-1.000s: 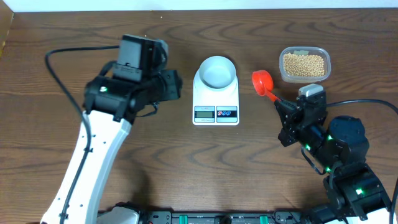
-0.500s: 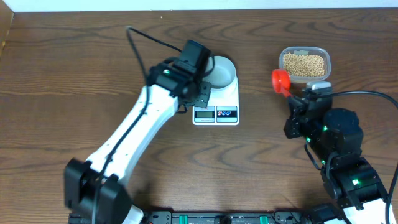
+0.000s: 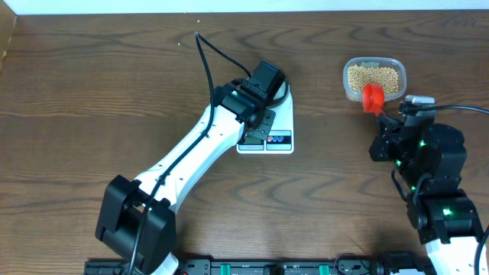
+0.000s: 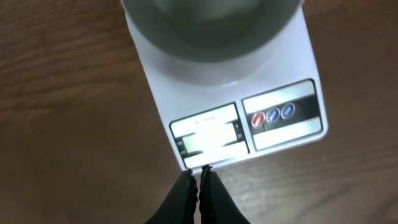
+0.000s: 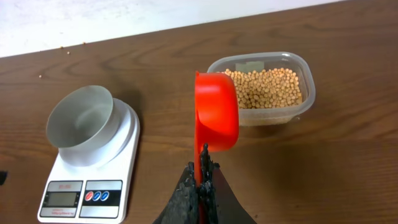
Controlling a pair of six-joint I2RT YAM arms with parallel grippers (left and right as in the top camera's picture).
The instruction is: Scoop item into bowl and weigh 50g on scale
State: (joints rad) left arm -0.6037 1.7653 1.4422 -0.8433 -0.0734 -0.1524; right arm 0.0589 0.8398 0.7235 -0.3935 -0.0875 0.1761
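The white scale [image 3: 281, 137] carries the pale bowl [image 3: 284, 90], which my left arm partly hides from overhead. The bowl [image 5: 81, 118] shows nothing inside. My left gripper [image 4: 199, 169] is shut with nothing in it, its tips over the scale's front edge [image 4: 273, 146] by the grey display [image 4: 208, 138]. My right gripper [image 5: 202, 174] is shut on the handle of a red scoop [image 5: 216, 112]. The scoop [image 3: 373, 98] is turned on edge at the near rim of the clear tub [image 3: 374, 79]. That tub holds the tan beans [image 5: 266, 88].
My left arm's white link [image 3: 191, 160] crosses the table diagonally from the front left up to the scale. Black cables [image 3: 210, 53] loop behind it. The table's back edge meets a white wall [image 5: 124, 18].
My left arm has swung right from beside the scale to over its display, and its jaws have shut. My right gripper has carried the red scoop right and back to the tub.
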